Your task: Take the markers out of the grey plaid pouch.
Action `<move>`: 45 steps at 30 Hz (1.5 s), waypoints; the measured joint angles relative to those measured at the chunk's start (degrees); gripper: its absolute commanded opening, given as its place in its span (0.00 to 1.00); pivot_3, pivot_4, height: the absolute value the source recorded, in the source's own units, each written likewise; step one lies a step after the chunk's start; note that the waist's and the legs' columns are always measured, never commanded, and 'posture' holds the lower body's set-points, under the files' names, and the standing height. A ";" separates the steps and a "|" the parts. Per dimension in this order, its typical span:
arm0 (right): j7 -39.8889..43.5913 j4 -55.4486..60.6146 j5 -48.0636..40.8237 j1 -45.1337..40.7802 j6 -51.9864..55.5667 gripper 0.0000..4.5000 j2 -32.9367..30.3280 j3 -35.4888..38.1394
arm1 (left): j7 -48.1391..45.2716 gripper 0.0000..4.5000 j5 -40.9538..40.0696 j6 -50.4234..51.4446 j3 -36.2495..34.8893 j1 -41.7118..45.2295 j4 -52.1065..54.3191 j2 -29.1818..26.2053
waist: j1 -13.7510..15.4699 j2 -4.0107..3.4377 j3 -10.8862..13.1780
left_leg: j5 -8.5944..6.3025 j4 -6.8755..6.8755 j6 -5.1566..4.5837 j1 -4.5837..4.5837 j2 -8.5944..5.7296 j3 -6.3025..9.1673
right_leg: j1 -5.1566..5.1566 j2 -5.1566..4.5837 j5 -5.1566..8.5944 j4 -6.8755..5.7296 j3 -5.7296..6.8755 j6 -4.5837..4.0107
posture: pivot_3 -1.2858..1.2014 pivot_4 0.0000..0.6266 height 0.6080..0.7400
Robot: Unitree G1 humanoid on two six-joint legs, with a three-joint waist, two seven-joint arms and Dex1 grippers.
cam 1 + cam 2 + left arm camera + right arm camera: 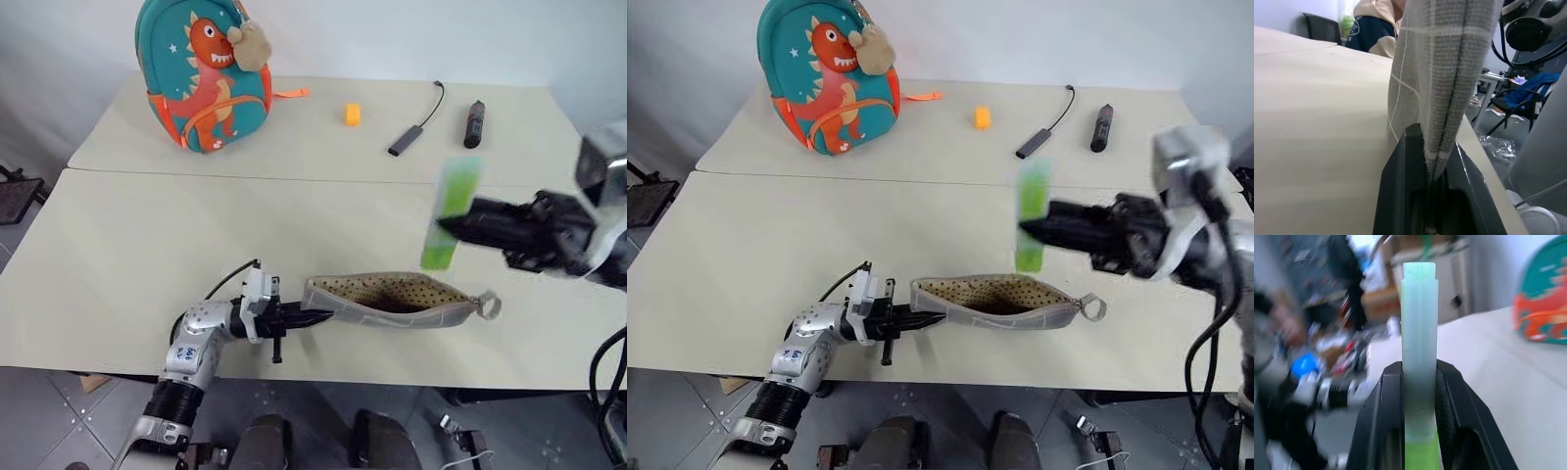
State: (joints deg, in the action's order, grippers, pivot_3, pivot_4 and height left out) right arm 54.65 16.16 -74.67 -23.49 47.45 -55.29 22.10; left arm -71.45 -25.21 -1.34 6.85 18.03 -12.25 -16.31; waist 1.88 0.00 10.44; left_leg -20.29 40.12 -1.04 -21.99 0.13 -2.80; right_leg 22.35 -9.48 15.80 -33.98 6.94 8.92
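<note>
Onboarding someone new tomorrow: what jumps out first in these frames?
The right gripper holds a pale green marker upright in the air above the table. Below it the grey plaid pouch lies open near the front edge, spotted lining showing, its end pinched by the left gripper. At the back a teal dinosaur backpack stands out.

The light over my table [147,255] is bright, even and soft, probably from overhead, with only faint shadows under the pouch [392,299] and backpack [203,73]. The marker [451,211] I hold aloft smears with motion blur. From my right wrist the room behind is badly out of focus; from my left, the plaid fabric is sharp.
</note>
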 measured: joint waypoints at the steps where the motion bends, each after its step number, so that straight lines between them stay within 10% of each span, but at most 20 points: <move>1: -0.47 -1.90 1.20 1.62 0.48 0.09 -1.34 1.15 | -0.02 0.00 0.25 -0.66 0.06 0.12 -0.21 0.19 | 0.08 0.00 0.00 | 0.00 0.00 -0.01 -0.02 0.00 -0.01 | 0.00 0.00 0.00 0.01 0.00 0.00 | 0.52 0.24 1.00; 6: -0.91 -15.37 20.94 14.45 1.25 0.09 -14.93 -0.74 | -0.63 0.00 0.99 -3.49 0.37 0.41 -1.31 0.76 | 0.62 -0.04 -0.02 | -0.01 -0.01 -0.10 -0.06 -0.05 -0.20 | 0.09 -0.04 -0.03 0.01 -0.08 0.05 | 0.52 0.24 1.00; 14: -4.29 -22.23 36.73 14.94 0.02 0.09 -13.14 -9.60 | -1.04 0.00 2.34 -5.46 1.25 0.51 -2.06 1.63 | -0.59 -0.21 -0.12 | 0.03 0.00 -0.07 -0.02 0.02 -0.26 | 0.12 -0.03 -0.05 0.00 -0.11 0.10 | 0.52 0.24 1.00; 26: 0.52 -25.64 44.60 15.42 -19.13 0.98 -6.56 -4.08 | 1.07 0.00 2.82 -6.26 0.56 0.47 -1.95 1.32 | -0.30 -0.22 -0.12 | 0.04 0.01 -0.10 -0.08 -0.05 -0.23 | 0.09 -0.04 -0.09 0.10 -0.11 0.18 | 0.52 0.24 1.00; 30: 4.18 -24.50 43.83 15.05 -29.76 0.99 -4.19 1.88 | 2.14 0.00 2.99 -7.65 -0.84 0.53 -2.29 0.79 | -0.56 -0.23 -0.11 | 0.04 0.01 -0.10 -0.06 -0.01 -0.27 | 0.10 -0.03 -0.10 0.09 -0.13 0.19 | 0.52 0.24 1.00; 39: 12.34 -4.37 27.78 4.39 -17.93 0.40 -4.19 -1.51 | 3.66 0.00 5.23 -14.03 -1.43 3.40 -6.79 1.93 | -0.31 -0.20 -0.10 | 0.06 0.05 -0.07 -0.10 0.01 -0.09 | 0.08 -0.01 -0.13 0.11 -0.06 0.15 | 0.52 0.24 1.00; 45: 17.15 2.15 35.22 4.62 -23.38 0.01 -3.71 -11.61 | 4.34 0.00 5.30 -14.32 -1.37 3.06 -6.94 2.30 | -0.18 -0.20 -0.10 | 0.03 0.08 -0.13 -0.15 -0.10 -0.09 | 0.07 -0.06 -0.16 0.14 -0.06 0.17 | 0.52 0.24 1.00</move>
State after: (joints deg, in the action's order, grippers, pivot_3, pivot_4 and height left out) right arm 71.80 18.31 -39.46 -18.87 24.07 -59.01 10.49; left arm -67.11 -19.91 -15.67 5.48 21.09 -19.18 -14.01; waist 1.69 -0.20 10.34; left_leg -20.26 40.19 -1.16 -22.13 0.03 -2.90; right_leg 22.42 -9.54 15.64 -33.84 6.87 9.09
